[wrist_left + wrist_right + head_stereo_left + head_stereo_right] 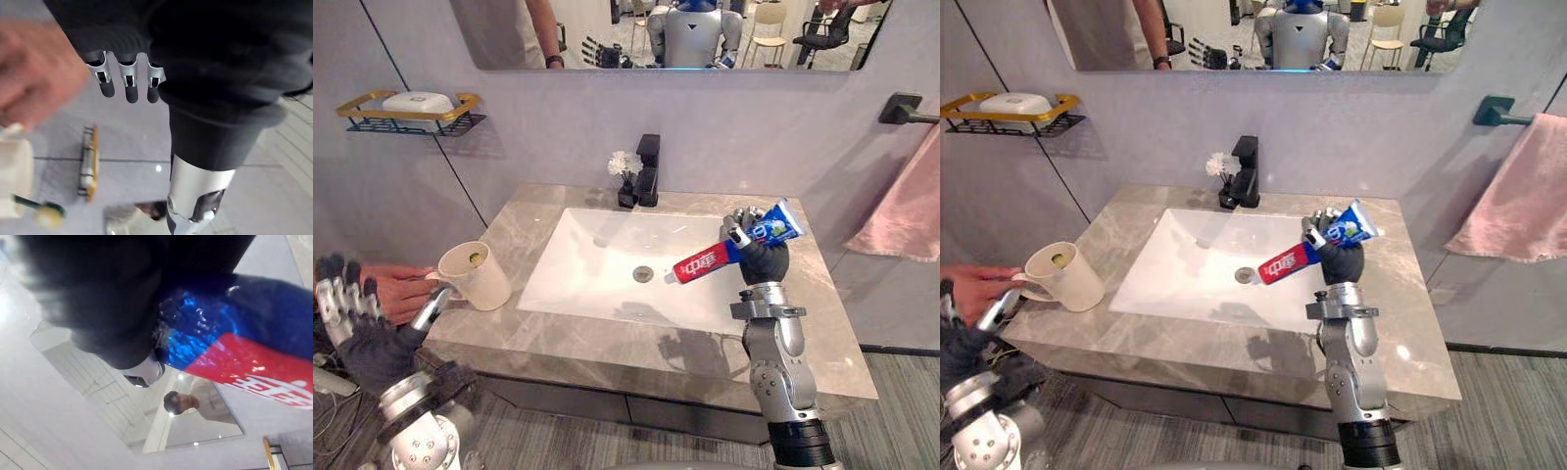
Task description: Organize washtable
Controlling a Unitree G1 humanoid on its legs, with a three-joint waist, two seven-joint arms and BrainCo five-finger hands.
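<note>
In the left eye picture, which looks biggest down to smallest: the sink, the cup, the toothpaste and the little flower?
Biggest: the sink. Next, the cup and the toothpaste look about alike: the tube is longer, the cup fatter. Smallest: the flower.

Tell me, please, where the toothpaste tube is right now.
In the eye views, the toothpaste tube sits in the right hand above the right edge of the basin, cap towards the drain.

Black faucet (648, 171) at the back, white flowers (625, 164) just beside it. Pink towel (901, 215) on right wall; soap (417, 101) in wire shelf (401, 124), left wall.
</note>
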